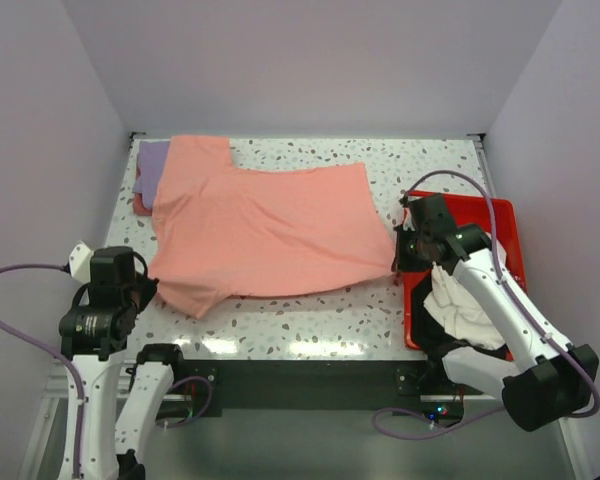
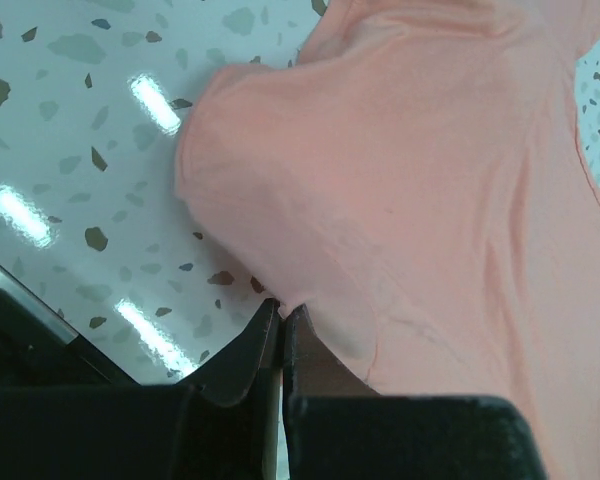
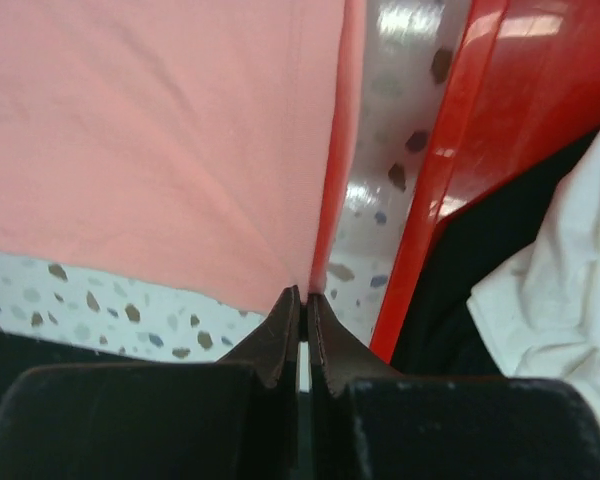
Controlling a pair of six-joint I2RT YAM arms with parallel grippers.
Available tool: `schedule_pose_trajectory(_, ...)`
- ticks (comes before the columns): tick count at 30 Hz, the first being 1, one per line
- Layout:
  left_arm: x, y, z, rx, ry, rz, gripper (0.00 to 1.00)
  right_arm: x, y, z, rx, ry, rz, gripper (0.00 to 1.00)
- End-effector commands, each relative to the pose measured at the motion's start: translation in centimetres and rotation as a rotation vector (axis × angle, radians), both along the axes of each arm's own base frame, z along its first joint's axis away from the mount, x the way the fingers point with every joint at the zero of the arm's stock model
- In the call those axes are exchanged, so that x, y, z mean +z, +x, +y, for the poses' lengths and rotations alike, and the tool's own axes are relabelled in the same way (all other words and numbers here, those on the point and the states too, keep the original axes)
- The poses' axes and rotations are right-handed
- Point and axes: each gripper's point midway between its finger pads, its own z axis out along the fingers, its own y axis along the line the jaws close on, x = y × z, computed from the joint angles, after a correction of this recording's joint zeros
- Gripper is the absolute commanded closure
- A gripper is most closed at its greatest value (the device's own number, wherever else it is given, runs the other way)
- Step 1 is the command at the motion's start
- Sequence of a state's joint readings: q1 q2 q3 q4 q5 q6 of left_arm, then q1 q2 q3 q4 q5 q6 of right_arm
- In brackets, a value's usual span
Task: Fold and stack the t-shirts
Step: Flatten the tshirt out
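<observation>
The L hand [image 2: 281, 312] is shut narrow, w/ its tips pinched on the near-left corner of the salmon-pink t-shirt [image 1: 260, 230]. Just beyond the fingers [image 2: 242, 352] the fabric is puffed up off the desk [image 1: 330, 322]. The R hand [image 3: 303, 297] is likewise shut narrow. The shirt's near-right corner is nipped between its tips, close beside the left wall of the red tray [image 1: 510, 212].

Between the two hands the salmon-pink t-shirt is spread across the middle of the desk, mostly flat, w/ a few soft creases. Its far-left part is laid over a lavender t-shirt [image 1: 152, 166], of which only a strip is shown at the far-left corner of the desk.

The red tray is set at the desk's right edge, partly hidden by the R arm. A crumpled white t-shirt [image 1: 468, 300] is held in it, lying on a black t-shirt [image 3: 458, 292]. Both are apart from the salmon one. The speckled top is left bare along the near edge and at the far right.
</observation>
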State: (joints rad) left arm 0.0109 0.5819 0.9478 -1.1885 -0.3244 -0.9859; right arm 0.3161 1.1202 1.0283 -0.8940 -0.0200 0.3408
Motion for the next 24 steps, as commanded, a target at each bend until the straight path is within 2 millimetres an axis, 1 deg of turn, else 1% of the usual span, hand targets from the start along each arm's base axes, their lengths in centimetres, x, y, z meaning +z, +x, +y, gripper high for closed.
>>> schedule_pose_trajectory(1,1.3,-3.0,0.3,0.042,-0.003,-0.028,1.0,-1.4,-5.5,-0.2,0.042,-0.062,0.179,1.0)
schedule_pose_trajectory(3,1.1,-3.4,-0.4,0.015,-0.035,-0.055,1.0,-1.4,-6.5,-0.4,0.045,-0.067,0.189,1.0)
schedule_pose_trajectory(4,0.4,-3.7,-0.5,0.016,-0.041,-0.057,1.0,-1.7,-7.0,-0.5,0.041,-0.064,0.2,1.0)
schedule_pose_trajectory(6,-0.3,-3.9,-0.6,0.012,-0.047,-0.05,1.0,-1.5,-7.9,-0.4,0.042,-0.039,0.209,1.0)
schedule_pose_trajectory(7,-0.9,-4.0,-0.7,0.011,-0.053,-0.036,1.0,-1.9,-8.4,-0.4,0.045,-0.032,0.223,1.0)
schedule_pose_trajectory(9,-1.2,-4.0,-1.0,0.011,-0.075,-0.037,1.0,-2.4,-8.9,-0.2,0.045,-0.021,0.24,1.0)
schedule_pose_trajectory(10,-1.0,-4.0,-1.1,0.011,-0.078,-0.042,1.0,-3.0,-9.4,-0.4,0.041,-0.024,0.262,1.0)
schedule_pose_trajectory(12,-0.7,-4.1,-1.0,0.004,-0.071,-0.056,1.0,-3.2,-9.9,-0.3,0.038,-0.013,0.27,1.0)
schedule_pose_trajectory(16,0.7,-4.4,-0.9,0.014,-0.071,-0.124,1.0,-4.1,-11.0,-1.1,0.031,-0.042,0.303,1.0)
schedule_pose_trajectory(19,0.7,-4.4,-0.4,0.041,-0.056,-0.132,1.0,-4.7,-10.6,-0.8,0.043,-0.043,0.314,0.99)
schedule_pose_trajectory(22,-0.2,-4.2,-0.2,0.044,-0.045,-0.085,1.0,-4.5,-8.6,0.1,0.054,-0.02,0.256,0.99)
schedule_pose_trajectory(24,-0.6,-3.9,-0.1,0.051,-0.038,-0.063,1.0,-4.2,-7.6,0.1,0.051,-0.035,0.232,0.99)
